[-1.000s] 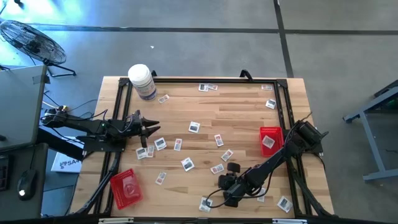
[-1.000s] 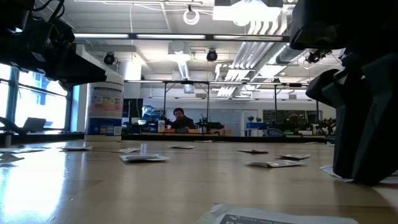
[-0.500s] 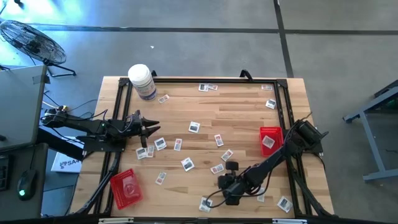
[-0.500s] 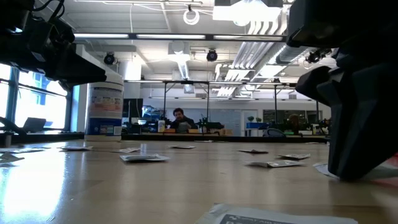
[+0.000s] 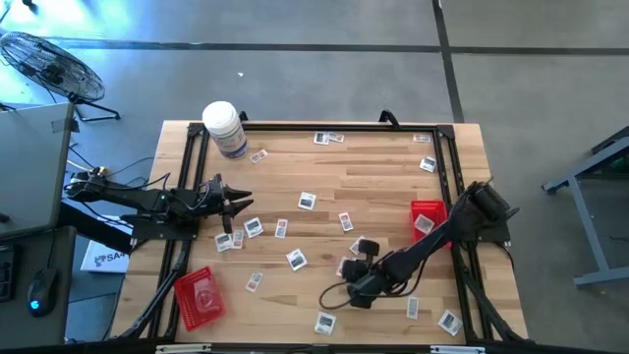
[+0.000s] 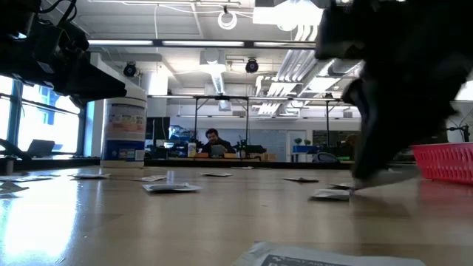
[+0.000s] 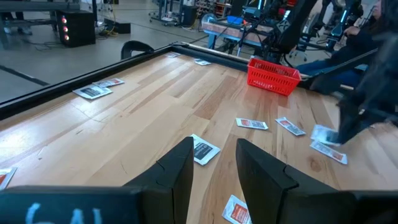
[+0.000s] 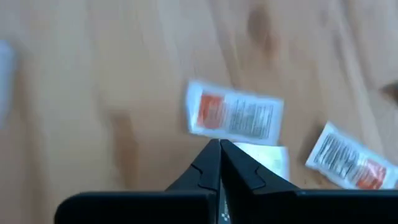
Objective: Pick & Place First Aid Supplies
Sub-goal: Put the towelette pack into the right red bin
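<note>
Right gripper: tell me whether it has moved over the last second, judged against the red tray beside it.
Yes. In the high view the right gripper has swung away from the table's near edge, toward the red tray, and its fingers have shut.

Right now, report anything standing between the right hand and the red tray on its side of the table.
Nothing upright does. The right hand is shut above the wood, and toward the red tray only flat packets lie on the table, probably low enough to pass over.
</note>
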Robot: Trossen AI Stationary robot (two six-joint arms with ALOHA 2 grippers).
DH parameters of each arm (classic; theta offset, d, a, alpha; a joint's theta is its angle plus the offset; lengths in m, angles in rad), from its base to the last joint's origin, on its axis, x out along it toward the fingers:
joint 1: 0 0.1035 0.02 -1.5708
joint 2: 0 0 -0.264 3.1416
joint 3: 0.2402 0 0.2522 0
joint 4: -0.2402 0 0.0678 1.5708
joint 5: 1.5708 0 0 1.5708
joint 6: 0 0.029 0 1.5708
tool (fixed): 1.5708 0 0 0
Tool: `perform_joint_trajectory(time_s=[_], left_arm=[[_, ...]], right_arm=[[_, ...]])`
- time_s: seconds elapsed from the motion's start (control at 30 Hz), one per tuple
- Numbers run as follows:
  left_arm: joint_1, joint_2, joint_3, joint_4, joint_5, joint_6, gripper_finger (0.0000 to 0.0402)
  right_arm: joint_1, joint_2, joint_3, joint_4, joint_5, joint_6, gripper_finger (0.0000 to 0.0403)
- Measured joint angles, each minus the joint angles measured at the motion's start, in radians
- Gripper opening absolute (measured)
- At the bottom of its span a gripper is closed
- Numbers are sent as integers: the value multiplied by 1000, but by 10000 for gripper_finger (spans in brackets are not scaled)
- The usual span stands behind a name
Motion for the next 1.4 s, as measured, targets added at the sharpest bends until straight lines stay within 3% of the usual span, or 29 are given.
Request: perform_joint_trajectory(time_s=[0.23, 0.5, 0.67, 0.87, 1.0, 1.2, 1.4], left_arm=[[0, 0, 0, 0, 0, 0, 119], [0, 0, 0, 0, 0, 0, 119], [0, 0, 0, 0, 0, 0, 119], [0, 0, 0, 0, 0, 0, 119], [0, 0, 0, 0, 0, 0, 119], [0, 0, 0, 0, 0, 0, 119], [0, 0, 0, 0, 0, 0, 119]], right_arm=[[-48, -182, 2, -161, 40, 108, 1], [-136, -386, 3, -551, 126, 320, 1], [-179, -459, 3, -817, 121, 483, 1], [-224, -491, 3, -1020, 114, 589, 1], [-257, -492, -9, -1060, 98, 609, 1], [-303, -492, -159, -1042, 18, 628, 1], [-319, -491, -322, -901, -38, 668, 1]])
